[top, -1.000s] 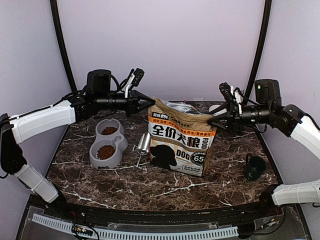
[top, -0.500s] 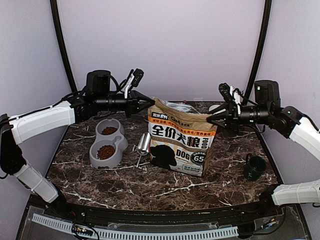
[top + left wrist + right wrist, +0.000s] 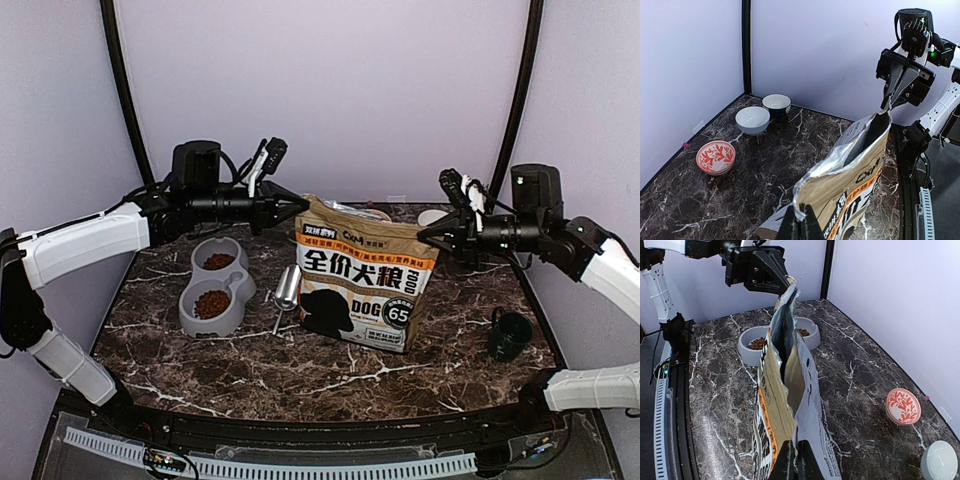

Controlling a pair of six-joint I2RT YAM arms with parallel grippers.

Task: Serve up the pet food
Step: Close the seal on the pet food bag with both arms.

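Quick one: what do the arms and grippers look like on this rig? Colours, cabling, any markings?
Left arm and right arm: white shell links, black joints, black boxy wrist housings. Left gripper and right gripper: all black, two fingers tapering to a narrow wedge. Loose black cables loop over the wrists. Small green light on the right arm. No legible markings.

The right gripper (image 3: 428, 238), whose jaws stood apart at the top right corner of the dog-food bag (image 3: 365, 288) a second ago, has now closed flat on that corner's edge. Its arm has drawn back very slightly to the right.
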